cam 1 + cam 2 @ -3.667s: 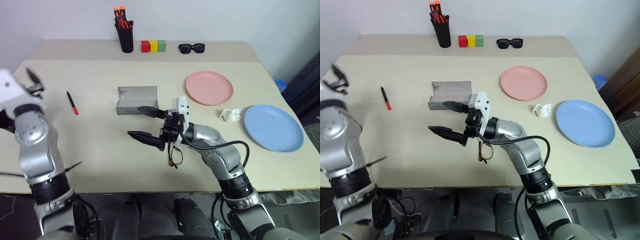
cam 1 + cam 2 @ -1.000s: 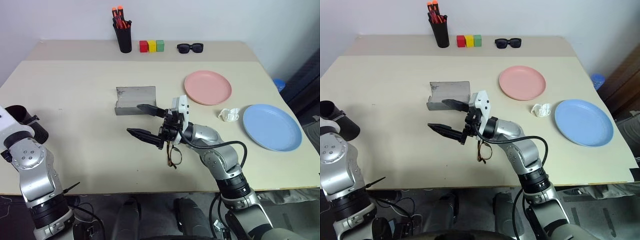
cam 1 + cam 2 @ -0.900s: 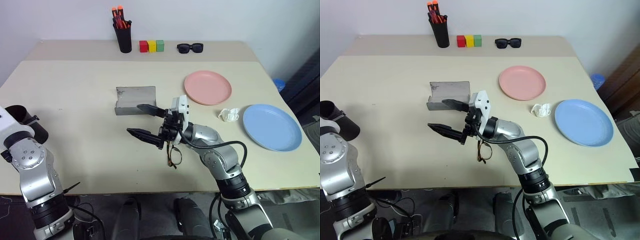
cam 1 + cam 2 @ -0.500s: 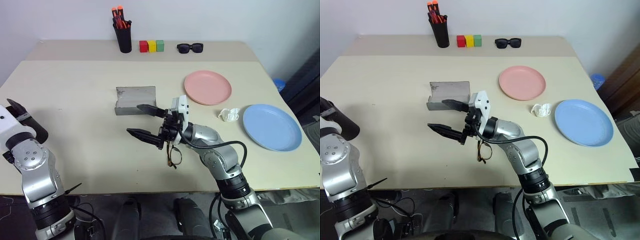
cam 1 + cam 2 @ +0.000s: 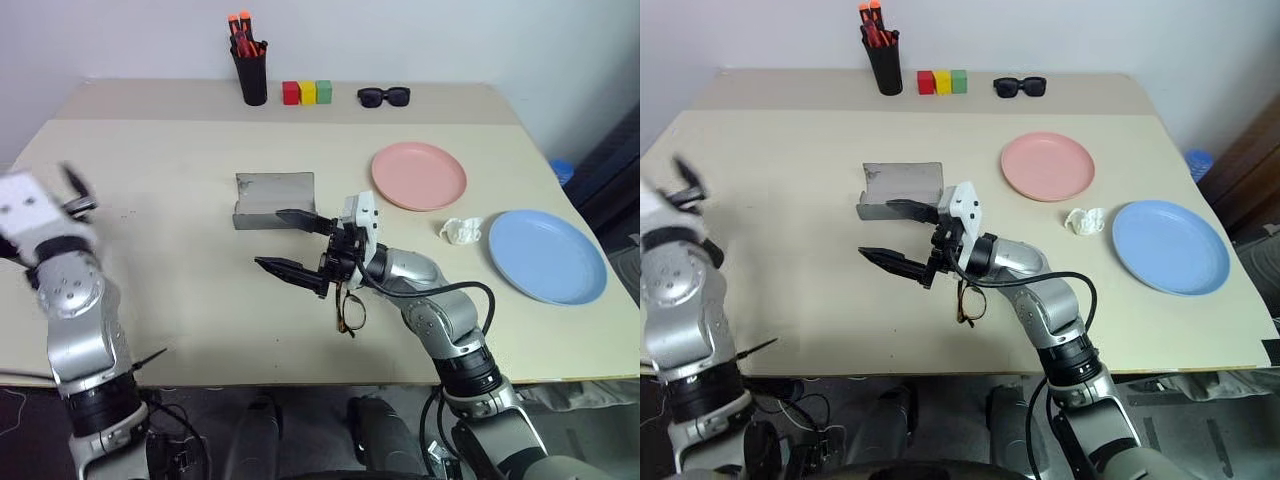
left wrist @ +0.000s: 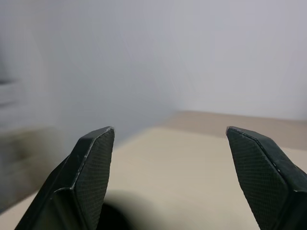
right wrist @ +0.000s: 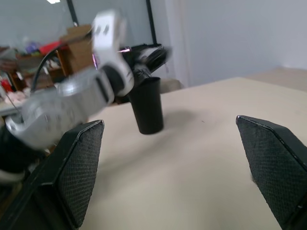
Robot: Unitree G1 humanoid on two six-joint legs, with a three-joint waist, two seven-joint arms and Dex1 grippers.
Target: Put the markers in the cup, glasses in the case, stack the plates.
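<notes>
Grippers both empty. Right gripper [image 5: 296,243] spread wide, hovering mid-table, fingers pointing across toward robot's left, touching nothing; glasses [image 5: 350,312] lie on table [image 5: 180,290] right under its wrist, grey case [image 5: 272,198] just beyond its far finger. Left gripper [image 6: 170,158] wide apart w/ nothing between, raised at table's left edge, just above black cup [image 7: 147,105]. Pink plate [image 5: 418,175] & blue plate [image 5: 546,255] apart, unstacked.

The case [image 5: 273,199] lies left of the plates [image 5: 418,175], the glasses [image 5: 351,311] before it
</notes>
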